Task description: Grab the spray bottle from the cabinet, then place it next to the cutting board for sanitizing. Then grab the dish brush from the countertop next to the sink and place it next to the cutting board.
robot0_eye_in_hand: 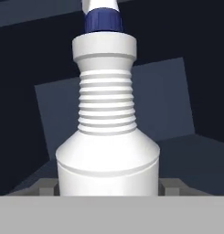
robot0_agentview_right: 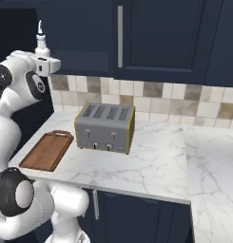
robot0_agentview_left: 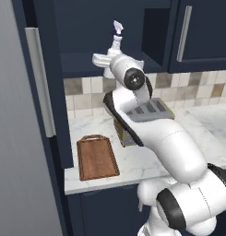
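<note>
The white spray bottle (robot0_agentview_left: 116,38) (robot0_agentview_right: 41,40) is held upright in my gripper, just in front of the open shelf recess of the dark navy cabinet (robot0_agentview_left: 86,23). My gripper (robot0_agentview_left: 113,54) (robot0_agentview_right: 42,56) is up at the recess with its fingers on either side of the bottle's body. In the hand view the bottle (robot0_eye_in_hand: 108,137) sits very close, and the two fingertips (robot0_eye_in_hand: 170,186) rest against its sides, shut on it. The reddish-brown cutting board (robot0_agentview_left: 97,157) (robot0_agentview_right: 46,150) lies on the marble countertop (robot0_agentview_left: 137,161) (robot0_agentview_right: 156,163) below, at its left end. The dish brush and the sink are out of view.
A steel toaster (robot0_agentview_right: 104,127) (robot0_agentview_left: 153,109) stands on the counter just right of the board, under my arm. The cabinet's open door (robot0_agentview_left: 59,101) with its grey bar handle (robot0_agentview_left: 40,83) hangs to the left. Closed navy cabinets (robot0_agentview_right: 151,33) run to the right.
</note>
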Robot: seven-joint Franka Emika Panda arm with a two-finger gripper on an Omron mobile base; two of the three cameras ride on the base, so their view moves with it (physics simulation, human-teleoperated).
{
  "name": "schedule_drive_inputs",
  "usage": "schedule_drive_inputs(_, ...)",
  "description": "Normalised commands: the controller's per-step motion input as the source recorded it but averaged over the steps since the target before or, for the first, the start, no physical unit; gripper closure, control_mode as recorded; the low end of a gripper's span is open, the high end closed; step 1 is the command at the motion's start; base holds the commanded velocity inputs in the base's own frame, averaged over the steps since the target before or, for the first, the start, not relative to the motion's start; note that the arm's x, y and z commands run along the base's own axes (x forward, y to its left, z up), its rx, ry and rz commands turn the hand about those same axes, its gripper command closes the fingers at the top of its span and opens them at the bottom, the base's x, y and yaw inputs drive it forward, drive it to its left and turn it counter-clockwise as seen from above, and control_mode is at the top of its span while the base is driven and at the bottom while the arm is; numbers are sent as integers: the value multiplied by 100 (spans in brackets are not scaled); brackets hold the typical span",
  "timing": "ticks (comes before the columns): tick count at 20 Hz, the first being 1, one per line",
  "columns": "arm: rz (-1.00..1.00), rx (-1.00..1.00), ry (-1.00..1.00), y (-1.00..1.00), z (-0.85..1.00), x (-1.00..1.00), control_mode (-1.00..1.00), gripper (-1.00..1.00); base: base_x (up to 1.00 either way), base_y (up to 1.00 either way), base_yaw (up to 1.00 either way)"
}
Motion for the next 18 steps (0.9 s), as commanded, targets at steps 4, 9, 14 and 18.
schedule_drive_inputs(4,44,-10,17,-98,-41,-98,-100,100,0,0,0)
schedule_drive_inputs(9,50,-2,19,-98,-68,-77,-100,100,0,0,0)
schedule_drive_inputs(14,35,-4,-1,-41,-35,-54,-100,100,0,0,0)
schedule_drive_inputs(18,34,-1,11,-32,-61,15,-100,100,0,0,0)
